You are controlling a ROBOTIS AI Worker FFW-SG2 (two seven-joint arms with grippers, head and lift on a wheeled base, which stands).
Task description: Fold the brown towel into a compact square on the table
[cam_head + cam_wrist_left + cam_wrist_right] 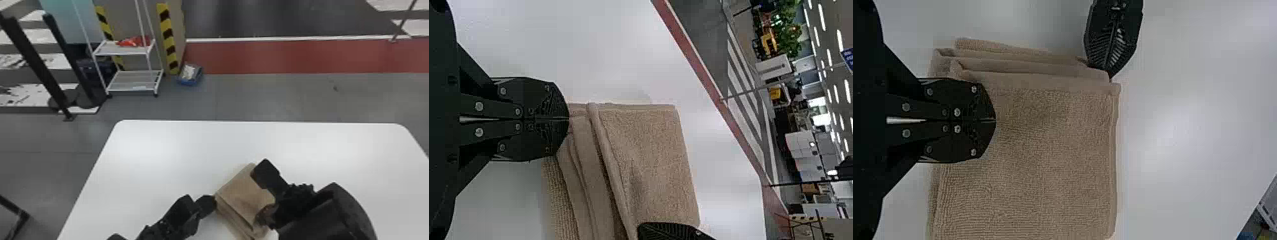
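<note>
Nearest the camera is my right arm (325, 217), coming in over the near right of the white table (159, 159) and covering part of the brown towel (241, 191). The towel lies at the near side of the table, a little right of centre, folded in layers and set on the diagonal: one corner points away from me, another to my left. Its layered edge faces me and my left side, running from the left corner slantwise toward me and to the right, with the lower layers stepping out from under the top panel. That panel looks close to square, and with my arm across it I cannot tell a clear long axis

My left gripper (212, 204) is closed, fingers pressed together, its tips touching the towel's layers at the left corner; I cannot tell whether any cloth is pinched between them. My right gripper (261, 217) is closed too, its fingers (970, 102) together and its tips over the top panel just inside the layered edge, farther along from the left one; whether it has hold of cloth I cannot tell. Beyond the table, ahead and to my left, a white rack (134, 79) stands on the floor with a blue bin (191, 81) beside it
</note>
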